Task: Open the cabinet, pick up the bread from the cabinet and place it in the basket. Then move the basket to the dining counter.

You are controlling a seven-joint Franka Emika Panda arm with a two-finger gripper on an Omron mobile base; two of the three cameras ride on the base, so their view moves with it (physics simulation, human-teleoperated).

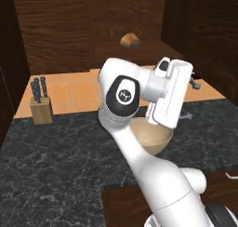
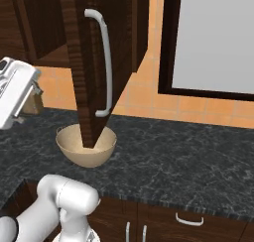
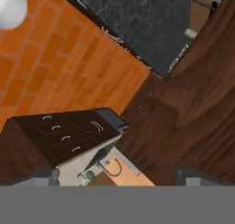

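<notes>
The dark wood cabinet (image 1: 107, 16) stands open, its door (image 2: 84, 47) with the silver bar handle (image 2: 105, 62) swung out over the counter. A small brown bread (image 1: 130, 40) lies on the cabinet shelf. The tan basket (image 2: 87, 147) sits on the black speckled counter under the door's lower edge, partly hidden by my arm in the left base view (image 1: 153, 137). My gripper (image 1: 195, 83) hangs above the basket, below and to the right of the bread. It is open and holds nothing; its tips stand wide apart in the hand view (image 3: 119, 177). What looks like the dining counter is at the lower left of the hand view.
A wooden knife block (image 1: 41, 105) stands at the back left of the black counter (image 2: 188, 156). An orange tiled wall runs behind it. A dark-framed pale panel (image 2: 218, 37) is at the right. Low drawers with curved handles (image 2: 188, 220) sit under the counter.
</notes>
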